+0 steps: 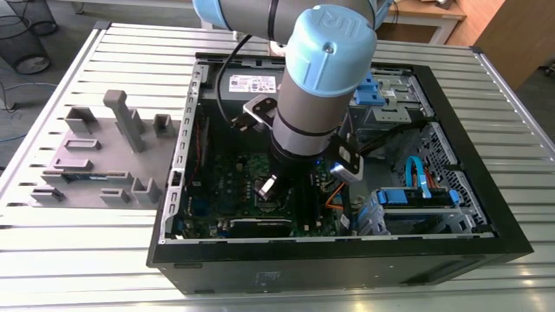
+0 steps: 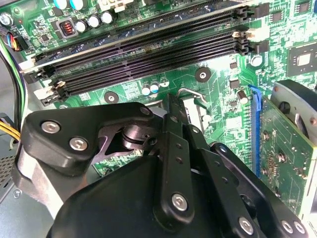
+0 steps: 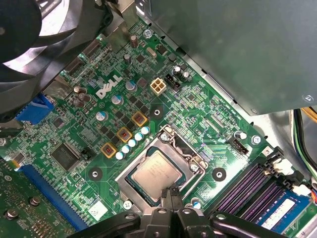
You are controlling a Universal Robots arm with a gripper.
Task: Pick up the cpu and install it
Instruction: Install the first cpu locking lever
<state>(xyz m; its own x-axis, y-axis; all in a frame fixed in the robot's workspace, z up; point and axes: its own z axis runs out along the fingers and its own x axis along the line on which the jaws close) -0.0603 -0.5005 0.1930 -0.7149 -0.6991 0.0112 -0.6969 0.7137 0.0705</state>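
— Status of the install?
— Looks nearly done; seated flat in the socket (image 3: pixel 130 174) on the motherboard (image 3: pixel 198 114), silver top up and square to the metal frame: the cpu (image 3: pixel 157 176); cannot vouch for a locked latch on that frame; so, judged from here, placing finished, securing unconfirmed.

— And the gripper?
— Poised at the socket's edge, just beside the cpu: the gripper (image 3: pixel 173 192), clenched, fingers pressed together with nothing visible between them; cannot say whether touching frame or chip.

— Surroundings?
— Open computer case (image 1: pixel 485 240) on a slatted tabletop (image 1: pixel 130 65); grey parts fixture (image 1: pixel 95 156) alongside, at the exterior view's left; arm (image 1: pixel 312 97) reaching down into the case over the board; dark memory slots (image 2: pixel 148 44) near the socket in the second wrist view.

— Any writing worth noting?
— White logo lettering (image 3: pixel 109 87) on the board among a few capacitors; printed white sticker (image 1: pixel 251 83) inside the case, close by the arm; small white label (image 3: pixel 96 210) near the long blue slot (image 3: pixel 44 186); noted, not read out.
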